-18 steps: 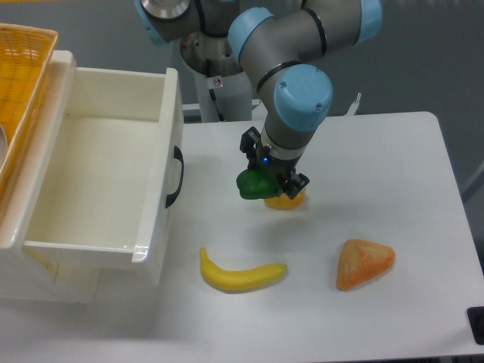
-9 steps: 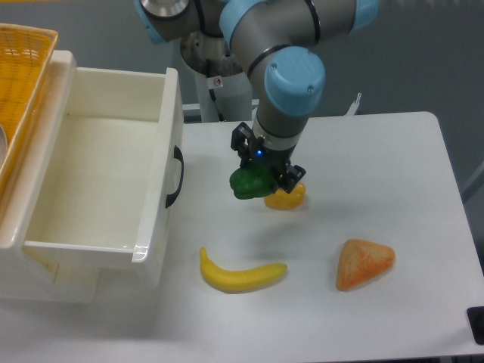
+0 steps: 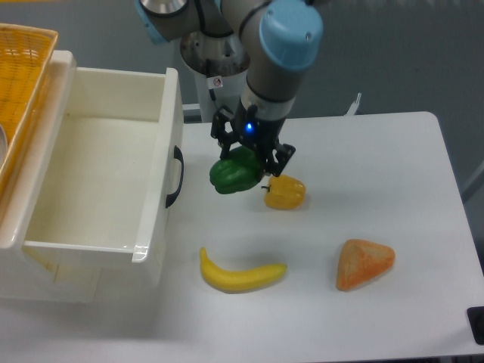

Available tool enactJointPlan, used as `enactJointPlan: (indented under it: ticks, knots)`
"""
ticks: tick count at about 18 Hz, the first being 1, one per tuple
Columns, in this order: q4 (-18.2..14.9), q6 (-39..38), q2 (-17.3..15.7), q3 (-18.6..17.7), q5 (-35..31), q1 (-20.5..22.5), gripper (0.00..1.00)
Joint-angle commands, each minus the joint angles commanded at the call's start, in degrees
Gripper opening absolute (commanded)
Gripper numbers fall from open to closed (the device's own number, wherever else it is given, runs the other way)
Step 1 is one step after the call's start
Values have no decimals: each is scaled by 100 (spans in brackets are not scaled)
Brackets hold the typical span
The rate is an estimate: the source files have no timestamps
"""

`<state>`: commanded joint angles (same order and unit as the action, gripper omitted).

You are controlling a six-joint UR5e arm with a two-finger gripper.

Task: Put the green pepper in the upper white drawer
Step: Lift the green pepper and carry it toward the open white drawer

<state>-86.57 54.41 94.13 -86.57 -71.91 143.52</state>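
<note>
We see the gripper clamped on the glossy, lobed green pepper, holding it above the table, just right of the upper white drawer with its smooth walls and curved black handle. Right of the green pepper lies a yellow pepper; below it, a curved banana and a rough orange wedge.

White table: yellow pepper, banana, orange wedge.
</note>
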Motion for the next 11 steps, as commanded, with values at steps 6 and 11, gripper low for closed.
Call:
enactJointPlan:
  ticks: [6, 11]
  knots:
    - [9, -571, -255, 0, 650, 9, 56]
    - [9, -914, -448, -9, 924, -52, 56]
